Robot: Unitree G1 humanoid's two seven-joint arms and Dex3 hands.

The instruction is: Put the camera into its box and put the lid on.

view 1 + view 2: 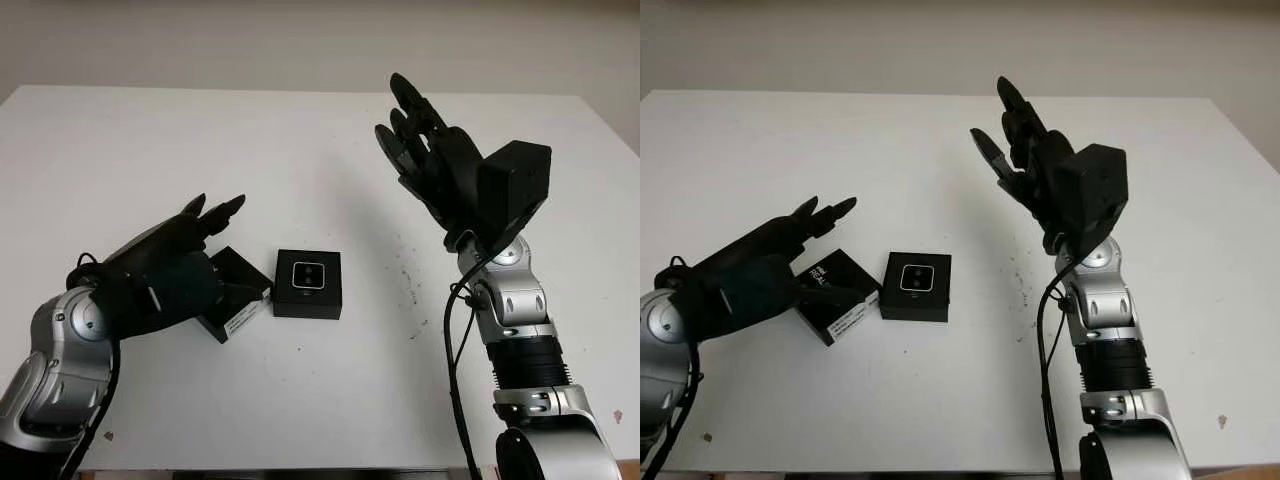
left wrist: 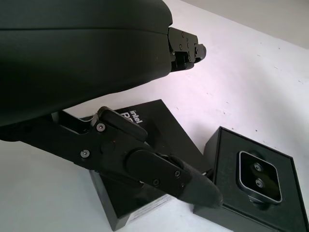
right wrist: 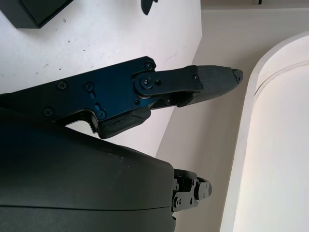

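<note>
Hovering over the lid [image 2: 145,145], left hand [image 1: 160,270] open.

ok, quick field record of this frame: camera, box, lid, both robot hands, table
camera: sits in the open box, lens face up
box: black, mid-table, uncovered
lid: black, printed label, on the table beside the box, on the left robot hand's side
left robot hand: open, over the lid, holding nothing
right robot hand: open, raised above the table, away from the box
table: white
lid on box: not yet
</note>
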